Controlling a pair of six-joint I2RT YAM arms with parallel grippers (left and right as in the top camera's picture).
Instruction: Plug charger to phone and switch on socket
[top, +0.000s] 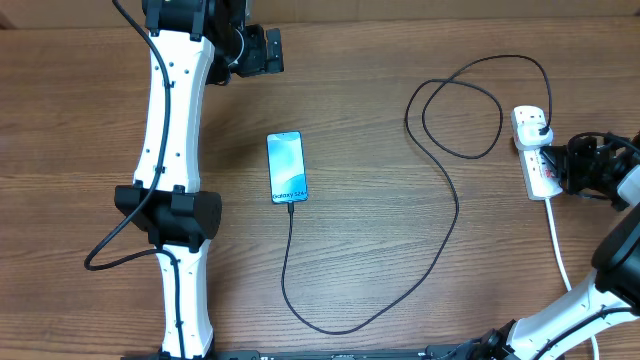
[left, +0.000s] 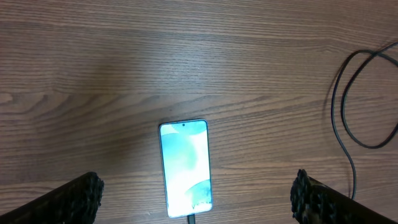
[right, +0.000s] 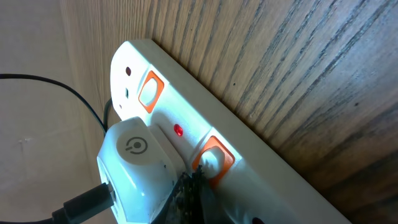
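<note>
Serving as a poker, the closed right tool (right: 194, 178) bore on the socket's (right: 174, 102) orange switch (right: 216, 157); the left tool (left: 196, 198) hung open, idle.

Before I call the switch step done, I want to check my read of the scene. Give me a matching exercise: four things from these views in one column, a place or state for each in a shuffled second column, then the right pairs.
Things:
1. phone
2. charger cable
3. power strip
4. right jaws

Places and states:
A. shut, tips at an orange switch
B. white, at the right side of the table
C. screen lit, lying mid-table
D. black, looped, running from phone to power strip

Pairs: 1-C; 2-D; 3-B; 4-A
</note>
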